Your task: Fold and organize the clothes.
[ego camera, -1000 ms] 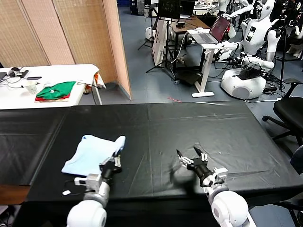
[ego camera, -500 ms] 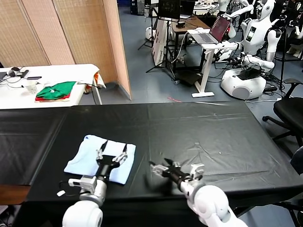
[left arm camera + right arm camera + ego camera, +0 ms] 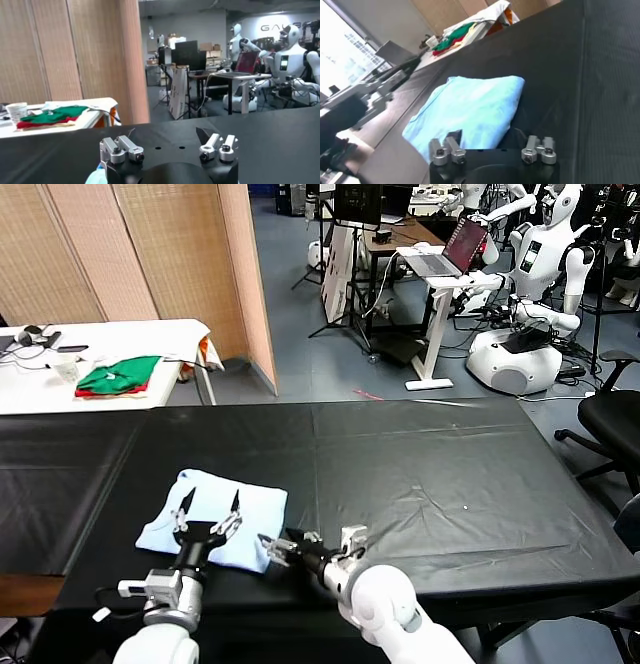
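On the black table (image 3: 420,454), the folded T-shirt (image 3: 215,514) lies lengthwise left-to-right.

T-shirt near the table's front-left edge

The folded T-shirt (image 3: 215,519) lies on the table (image 3: 420,454); the left gripper (image 3: 208,514) hangs over it, the right gripper (image 3: 283,546) at its front-right corner.

My table (image 3: 420,454) is wide and covered in a black cloth that shows a few creases. On it lies a folded pale sky-blue T-shirt (image 3: 215,519), flat under my left end effector (image 3: 207,511), whose fingers stand spread above it. The shirt's near corner sits just beside my right end effector (image 3: 285,545), which is low over the cloth. The table stretching beyond my right end effector is bare black cloth.
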`<state>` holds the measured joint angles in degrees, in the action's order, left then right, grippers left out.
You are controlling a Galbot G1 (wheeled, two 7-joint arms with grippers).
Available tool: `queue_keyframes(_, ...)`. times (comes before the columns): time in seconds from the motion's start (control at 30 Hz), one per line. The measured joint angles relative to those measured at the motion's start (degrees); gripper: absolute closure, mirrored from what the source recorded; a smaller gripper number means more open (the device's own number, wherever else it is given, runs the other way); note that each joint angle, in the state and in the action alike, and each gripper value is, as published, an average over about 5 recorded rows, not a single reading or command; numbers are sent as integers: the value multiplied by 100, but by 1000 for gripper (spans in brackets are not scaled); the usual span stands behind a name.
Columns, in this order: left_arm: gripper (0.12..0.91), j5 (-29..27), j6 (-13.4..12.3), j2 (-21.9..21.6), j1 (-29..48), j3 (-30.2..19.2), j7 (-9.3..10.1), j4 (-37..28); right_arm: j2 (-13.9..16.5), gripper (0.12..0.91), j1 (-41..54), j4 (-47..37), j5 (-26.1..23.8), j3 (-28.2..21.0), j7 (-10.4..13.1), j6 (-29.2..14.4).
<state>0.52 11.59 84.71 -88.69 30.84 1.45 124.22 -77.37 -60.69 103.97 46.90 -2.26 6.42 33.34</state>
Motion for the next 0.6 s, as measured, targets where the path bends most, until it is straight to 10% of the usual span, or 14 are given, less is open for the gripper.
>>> queue_keyframes(0.33,123,-31,-106,46,-212,155,15,75,-91,844,65,-161,-24,40,180,59)
queue_keyframes(0.6,123,15,-208,44,-217,237,17,1,297,879,213,49,-341,851,22,824)
